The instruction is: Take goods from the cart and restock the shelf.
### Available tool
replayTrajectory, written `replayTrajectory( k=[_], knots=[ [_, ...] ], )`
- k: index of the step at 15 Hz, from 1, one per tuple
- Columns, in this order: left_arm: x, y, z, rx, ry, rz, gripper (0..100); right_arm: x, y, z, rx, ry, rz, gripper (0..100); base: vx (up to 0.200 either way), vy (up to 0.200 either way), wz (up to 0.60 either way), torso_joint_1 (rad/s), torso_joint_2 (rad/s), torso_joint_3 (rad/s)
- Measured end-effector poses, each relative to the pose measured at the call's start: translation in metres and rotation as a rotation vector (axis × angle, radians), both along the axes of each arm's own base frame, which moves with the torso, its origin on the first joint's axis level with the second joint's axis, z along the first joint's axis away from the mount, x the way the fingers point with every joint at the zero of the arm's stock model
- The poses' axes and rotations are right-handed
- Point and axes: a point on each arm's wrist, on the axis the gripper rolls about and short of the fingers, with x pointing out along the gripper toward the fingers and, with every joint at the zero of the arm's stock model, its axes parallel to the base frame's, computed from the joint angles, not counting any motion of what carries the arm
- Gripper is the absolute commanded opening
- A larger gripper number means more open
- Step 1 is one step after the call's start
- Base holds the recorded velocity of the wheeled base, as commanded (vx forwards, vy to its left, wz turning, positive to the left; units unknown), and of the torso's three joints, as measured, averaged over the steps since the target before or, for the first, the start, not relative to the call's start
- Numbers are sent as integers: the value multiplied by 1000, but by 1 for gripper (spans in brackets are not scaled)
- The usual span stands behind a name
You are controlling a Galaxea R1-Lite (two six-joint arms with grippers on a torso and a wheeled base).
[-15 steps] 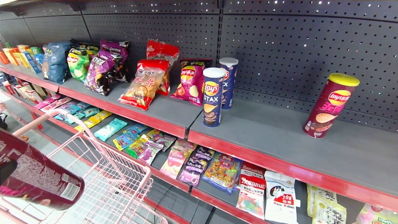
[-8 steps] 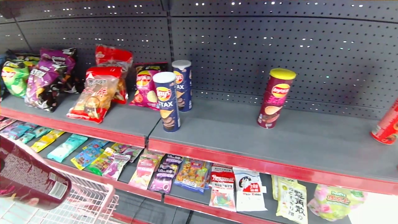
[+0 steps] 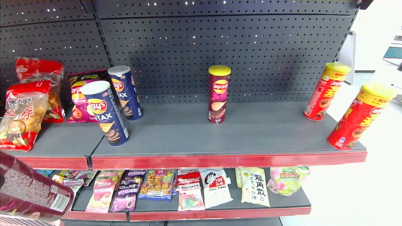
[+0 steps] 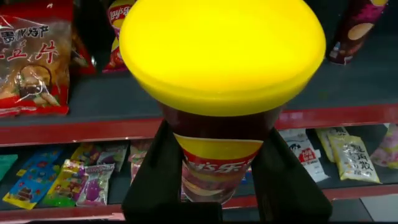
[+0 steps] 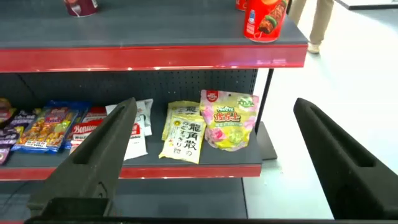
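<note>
**View swings right to the open shelf bay, can in hand**

Across the last second the whole head view has shifted right along the shelf [image 3: 251,135], away from the cart. This is the camera turning, not the goods moving. The bags that sat mid-frame now crowd the left edge, and two red cans [image 3: 325,91] have come in at the right. The bare grey stretch of shelf now sits at frame centre.

The held maroon can [image 3: 31,194] has stayed in the lower left corner of the head view, roughly upright with its base down to the right. The left gripper [image 4: 224,180] has its fingers clamped on either side of the can's body, below the yellow lid [image 4: 221,50]. The right gripper [image 5: 214,155] is spread wide and holds nothing.

A matching maroon can [image 3: 219,94] stands upright at mid-shelf, well apart from the two blue cans [image 3: 105,113] to its left. The turn likely means the carry is ending and placing comes next, probably beside that matching can.
</note>
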Motion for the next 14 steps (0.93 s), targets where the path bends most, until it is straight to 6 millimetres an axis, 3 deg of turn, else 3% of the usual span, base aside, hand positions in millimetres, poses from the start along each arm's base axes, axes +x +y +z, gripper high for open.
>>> replayTrajectory(
  k=[5,7,11,14],
  knots=[
    [-30,-2,-36,22,69,-15,0,0,0,0,-3,-4,4,100,0,0,0,0,0,0],
    [-35,-3,-42,20,44,-24,0,-2,0,14,13,-36,16,100,0,0,0,0,0,0],
    [-40,-6,-44,-19,13,-120,0,-2,1,116,51,-141,91,100,0,0,0,0,0,0],
    [-42,-6,-45,-45,5,-122,0,39,4,181,-1,-92,173,100,0,0,0,0,0,0]
  ],
)
